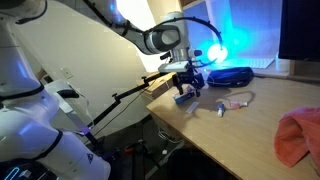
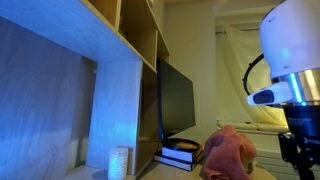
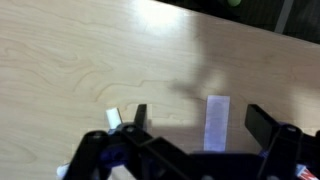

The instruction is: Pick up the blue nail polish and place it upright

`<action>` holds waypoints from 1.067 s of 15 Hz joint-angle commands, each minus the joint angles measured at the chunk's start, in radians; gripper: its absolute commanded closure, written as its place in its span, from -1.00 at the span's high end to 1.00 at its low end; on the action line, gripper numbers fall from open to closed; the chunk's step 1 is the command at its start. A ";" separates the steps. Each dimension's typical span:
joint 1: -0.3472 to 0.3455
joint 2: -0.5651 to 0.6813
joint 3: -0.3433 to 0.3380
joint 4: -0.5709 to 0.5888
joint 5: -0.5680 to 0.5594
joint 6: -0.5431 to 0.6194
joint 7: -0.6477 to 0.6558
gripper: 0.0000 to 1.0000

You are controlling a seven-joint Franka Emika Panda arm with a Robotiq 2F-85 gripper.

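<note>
- The blue nail polish (image 1: 220,109) is a tiny dark-blue bottle. It sits on the tabletop off to one side of the jaws, clear of them and just beside the tube; it is too small to tell whether it stands or lies.
- A slim pale pink tube (image 1: 237,101) lies flat, farther from the jaws than the bottle.
- A flat blue-and-white packet (image 1: 184,97) lies directly under the jaws.
- A dark, rounded, soft-looking pouch (image 1: 230,73) rests beyond the jaws, near the tabletop's back edge.
- A crumpled salmon-pink cloth (image 1: 300,135) bunches well away from the jaws, showing soft folds in both exterior views.
- The white, smooth-shelled arm (image 1: 150,38) reaches out over the tabletop with its wrist turned down, so the jaws hang low above the packet.
- The jaws stand wide apart and hold nothing. In the wrist view the black fingers (image 3: 140,118) flank a pale rectangular strip (image 3: 217,122) on bare wood.
- The tabletop (image 1: 250,130) is light, matte wood with a faint grain.
- A bright blue lamp glow (image 1: 220,50) shines behind the jaws.
- An exterior view shows pale wooden shelving (image 2: 120,70), a dark flat monitor (image 2: 178,100) and a small white cylinder (image 2: 118,161).
</note>
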 commanded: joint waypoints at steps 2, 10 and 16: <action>-0.057 0.101 0.033 0.030 0.057 0.172 -0.107 1.00; -0.130 0.230 0.038 0.055 0.099 0.364 -0.129 1.00; -0.083 0.273 -0.035 0.097 -0.003 0.385 -0.057 1.00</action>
